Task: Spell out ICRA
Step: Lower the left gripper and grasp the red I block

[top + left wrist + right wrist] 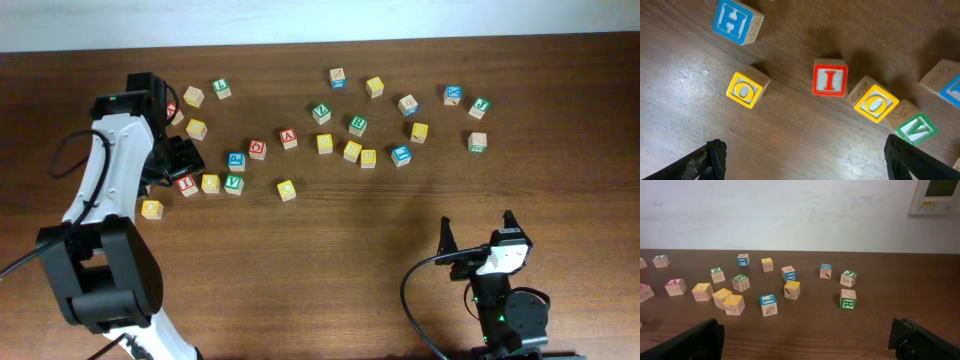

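Note:
The red-framed "I" cube (830, 77) lies on the table ahead of my left gripper (807, 162), which is open, empty and apart from it. In the overhead view the "I" cube (187, 185) sits just in front of that gripper (183, 165). The red "A" cube (289, 138) lies mid-table. The green "R" cube (848, 300) stands far right, also in the overhead view (478, 142). Several yellow cubes are in view, but I cannot tell which shows "C". My right gripper (807, 340) is open and empty near the front edge (478, 232).
Next to the "I" cube lie a yellow "O" cube (876, 102), a green "V" cube (916, 129), another yellow "O" cube (746, 90) and a blue "H" cube (736, 21). Several more cubes are scattered across the back half of the table (330, 260).

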### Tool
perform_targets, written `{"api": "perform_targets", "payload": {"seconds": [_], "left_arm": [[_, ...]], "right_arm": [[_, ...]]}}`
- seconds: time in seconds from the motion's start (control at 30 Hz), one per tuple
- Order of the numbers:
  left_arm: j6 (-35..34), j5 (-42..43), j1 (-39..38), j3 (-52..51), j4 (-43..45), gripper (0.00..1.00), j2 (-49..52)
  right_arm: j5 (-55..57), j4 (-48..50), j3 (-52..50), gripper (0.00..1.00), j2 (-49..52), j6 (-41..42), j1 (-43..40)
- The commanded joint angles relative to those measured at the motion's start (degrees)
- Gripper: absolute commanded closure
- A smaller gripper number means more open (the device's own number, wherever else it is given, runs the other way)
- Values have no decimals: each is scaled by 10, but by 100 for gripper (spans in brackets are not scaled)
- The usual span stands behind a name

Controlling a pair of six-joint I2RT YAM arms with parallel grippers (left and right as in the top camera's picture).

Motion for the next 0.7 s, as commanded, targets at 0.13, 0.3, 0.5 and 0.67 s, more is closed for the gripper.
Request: {"api": "perform_targets", "payload": {"seconds": [0.13,0.3,0.5,0.67], "left_arm": [[-47,6,0,-3,35,24,-9],[-47,26,0,-72,108,31,-9],[-46,23,0,-127,181,32,-9],[-29,25,2,-141,217,40,-9]], "right_arm": [[1,-2,-5,2,-4,2,-3],[1,-2,-5,2,-4,2,-3],[1,-2,-5,2,-4,2,-3],[1,-2,-5,2,-4,2,-3]]}}
